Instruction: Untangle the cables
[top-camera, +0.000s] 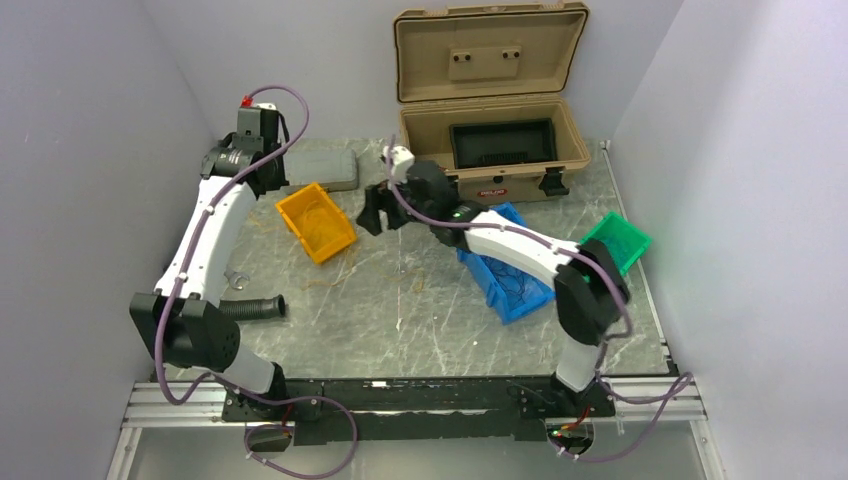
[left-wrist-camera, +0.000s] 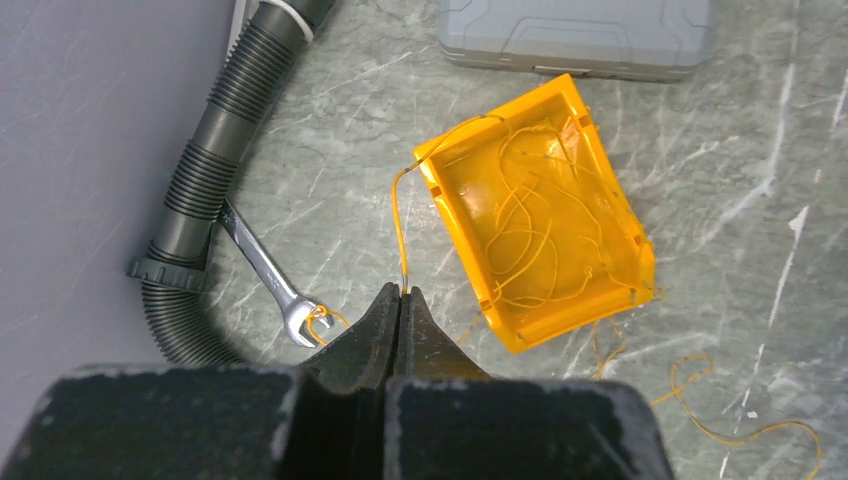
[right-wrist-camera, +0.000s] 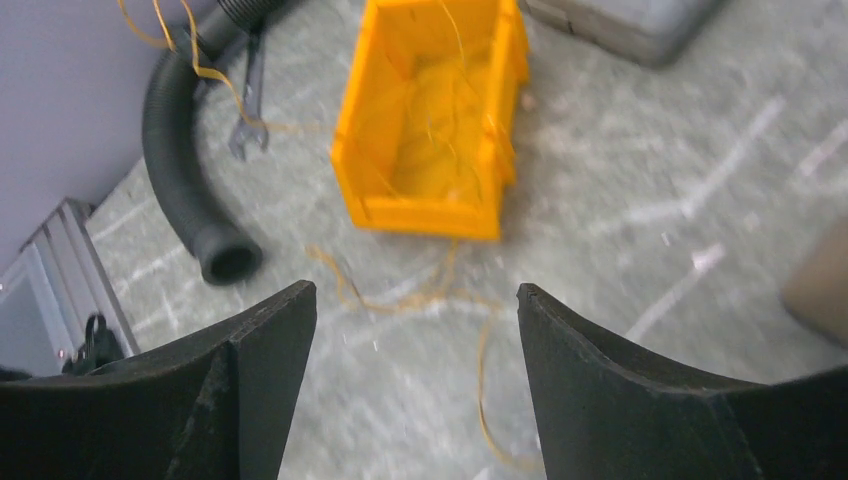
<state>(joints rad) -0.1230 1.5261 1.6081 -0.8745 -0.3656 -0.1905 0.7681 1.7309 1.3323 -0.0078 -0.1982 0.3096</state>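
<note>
A: What lies in the yellow bin (left-wrist-camera: 610, 190)?

B: Many orange-yellow cables (left-wrist-camera: 520, 230), in loose loops. One goes over the rim to the left end effector (left-wrist-camera: 403, 292), which is clenched on it. More lie on the worktop (left-wrist-camera: 740, 150), at the lower right of the left wrist view.

A: And the other containers?

B: From above, the blue bin (top-camera: 515, 285), right of centre, seems to hold dark thin cables (top-camera: 522, 290). The tan case (top-camera: 490, 130) stands open, a black tray (top-camera: 503, 145) inside. The right end effector (right-wrist-camera: 415, 292) is spread wide, grasping nothing.
</note>
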